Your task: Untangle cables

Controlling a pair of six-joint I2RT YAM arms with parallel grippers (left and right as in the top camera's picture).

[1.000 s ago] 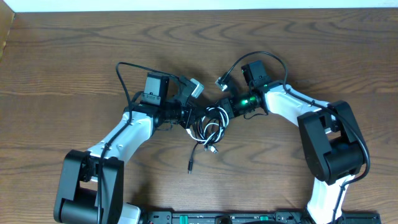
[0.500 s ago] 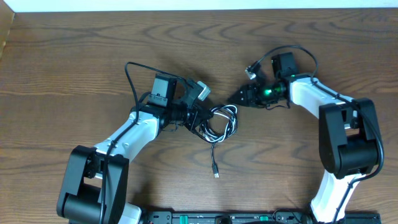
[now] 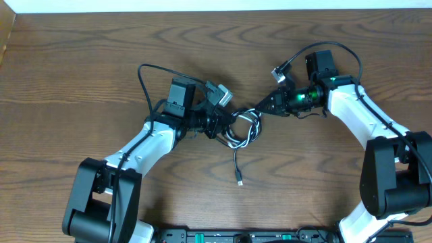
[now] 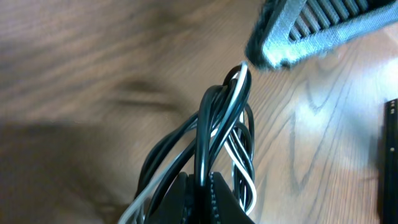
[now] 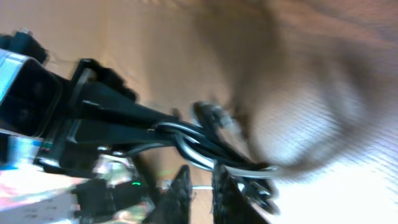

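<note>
The black and white cables lie as one tangled bundle between my two grippers at the table's middle. A black tail hangs toward the front and ends in a plug. My left gripper is shut on the bundle's left side. In the left wrist view its jaws pinch a black strand, with a white strand looping beside it. My right gripper meets the bundle's right edge. In the blurred right wrist view its fingers stand nearly together with a cable strand across their tips.
Each arm's own thick black wire arcs above its wrist, one on the left and one on the right. The arm bases stand at the front corners. Bare wooden tabletop surrounds the bundle.
The left gripper has carried the bundle rightward, and the tail plug swung right with it. The right gripper pulled back to the right and shut at the bundle's right edge.
</note>
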